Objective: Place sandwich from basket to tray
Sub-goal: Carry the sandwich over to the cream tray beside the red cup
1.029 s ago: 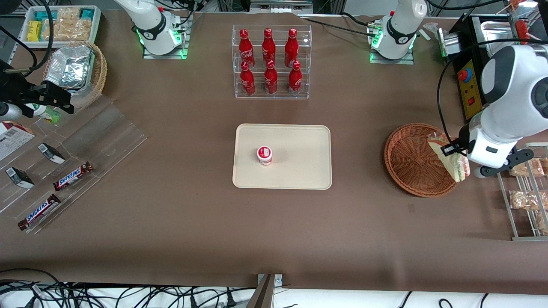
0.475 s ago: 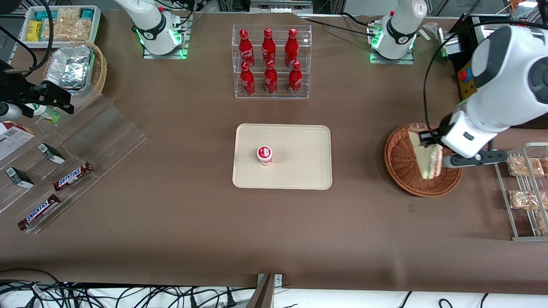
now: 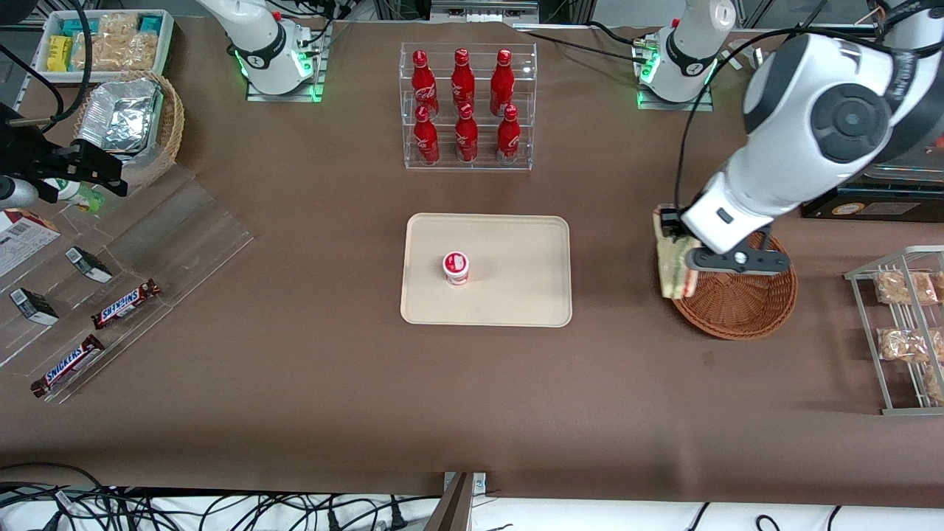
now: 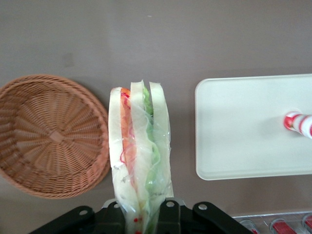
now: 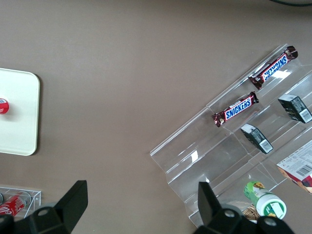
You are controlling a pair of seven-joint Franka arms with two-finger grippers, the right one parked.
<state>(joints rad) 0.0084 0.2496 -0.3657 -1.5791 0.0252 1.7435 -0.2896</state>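
Over the brown counter (image 3: pixel 295 369) I am carrying the sandwich (image 4: pixel 139 161), light, soft and slippery in its wrap, my jaws clamped on one end, the basket (image 4: pixel 48 136) beside them and the tray (image 4: pixel 234 131) just ahead.

"SNICKERS" reads on two chocolate bars (image 5: pixel 234 109) (image 5: pixel 273 68).

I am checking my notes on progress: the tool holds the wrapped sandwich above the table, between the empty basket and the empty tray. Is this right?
Not quite: the tray is not empty. The front view shows a small red-and-white cup standing on it. The rest holds: the tool holds the sandwich above the table, between the empty basket and that tray.
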